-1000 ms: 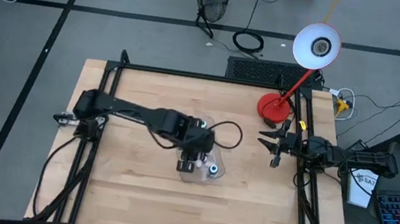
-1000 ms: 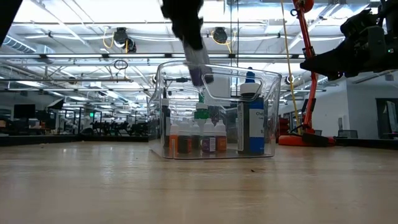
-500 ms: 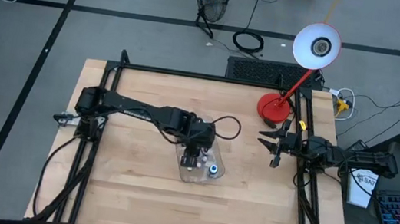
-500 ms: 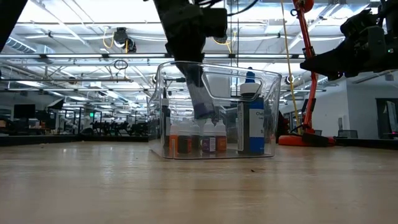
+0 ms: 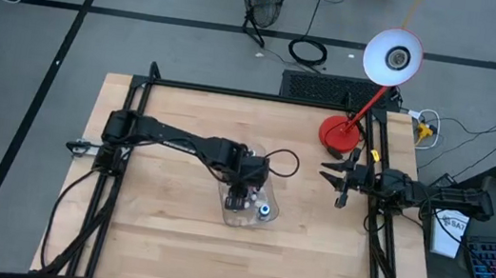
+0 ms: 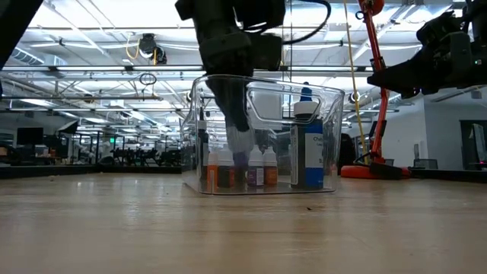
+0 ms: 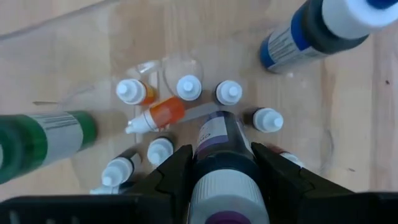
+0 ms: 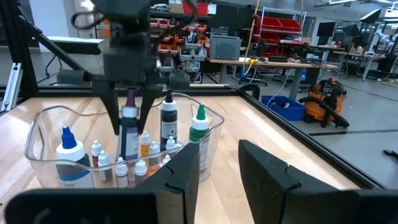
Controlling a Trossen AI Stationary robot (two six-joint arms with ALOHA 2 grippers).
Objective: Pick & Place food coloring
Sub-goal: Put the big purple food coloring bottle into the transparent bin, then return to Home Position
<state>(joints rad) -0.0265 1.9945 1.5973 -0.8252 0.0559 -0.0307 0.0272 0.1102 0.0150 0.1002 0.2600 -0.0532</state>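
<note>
A clear plastic tray [image 5: 257,219] stands at the table's middle. Several tiny food coloring bottles [image 7: 189,87] with white caps stand on its floor, and an orange one [image 7: 160,116] lies on its side. My left gripper [image 5: 243,194] reaches down into the tray, shut on a dark bottle with a purple label [image 7: 219,134], which also shows in the low view [image 6: 240,144]. At the table's right edge my right gripper [image 5: 332,187] hangs level and open, with nothing between its fingers [image 8: 180,171]. My left gripper pinches the dark bottle's body [image 7: 211,163] between its two fingers [image 7: 177,168], just below the white collar. The fingers come steeply from above, one on each side. The bottle stands nearly upright, cap end up, its base low among the tiny bottles; whether it rests on the floor I cannot tell.
Taller bottles stand inside the tray: a blue-capped one [image 6: 308,144], a green one [image 8: 199,134] and a dark one [image 8: 168,124]. A red desk lamp [image 5: 337,132] stands at the far right corner. Black frame rails [image 5: 137,105] run along the table's edges.
My left gripper has gone down into the tray with the dark bottle still between its fingers. The bottle's base has sunk from rim height to among the tiny bottles.
</note>
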